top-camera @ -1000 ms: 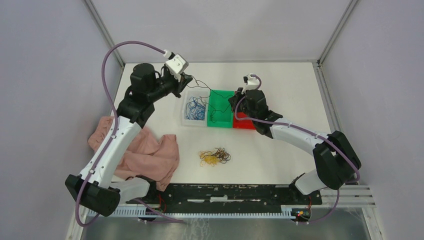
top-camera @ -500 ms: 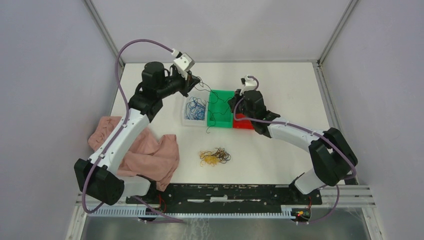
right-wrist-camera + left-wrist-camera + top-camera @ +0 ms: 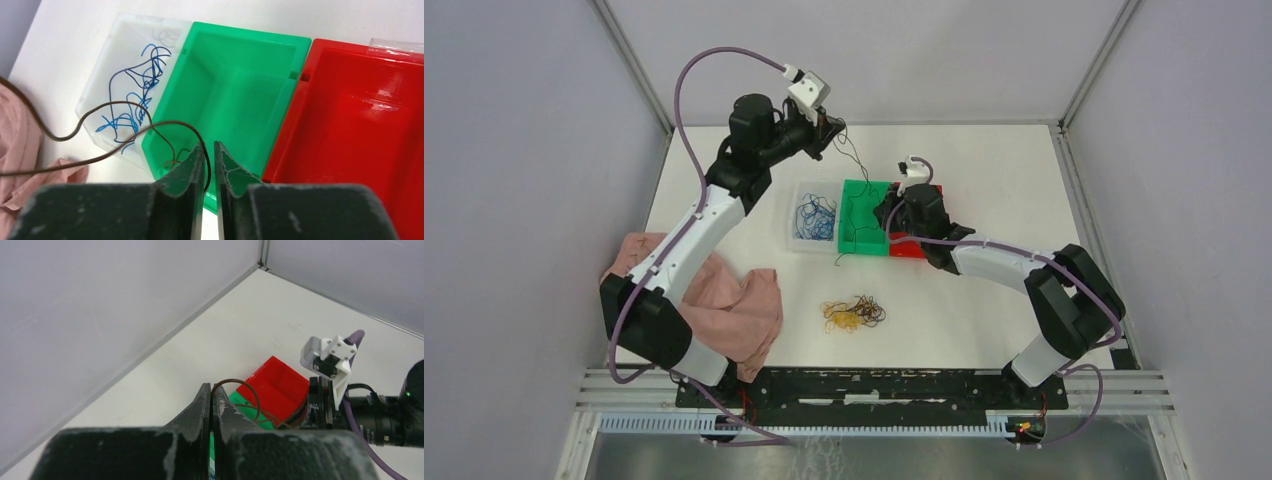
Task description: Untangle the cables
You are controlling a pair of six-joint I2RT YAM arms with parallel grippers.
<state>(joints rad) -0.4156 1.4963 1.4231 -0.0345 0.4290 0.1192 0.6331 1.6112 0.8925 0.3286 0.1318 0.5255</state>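
Moved: left gripper [image 3: 212, 390] has shifted toward the table's [image 3: 994, 160] far edge — drawing the thin dark-brown wire [image 3: 120, 102] along with it.
Left grip: fingers pressed together on that wire, likely to pull it free.
Right gripper [image 3: 210, 146]: jaws slightly parted over the green plastic bin [image 3: 240, 75], wire threading the gap.
Remaining cables [image 3: 854, 313]: yellow-and-dark tangle near the table's front edge.
Writing: none readable.

Brown wire [image 3: 120, 102] loops across the green bin [image 3: 250, 31].
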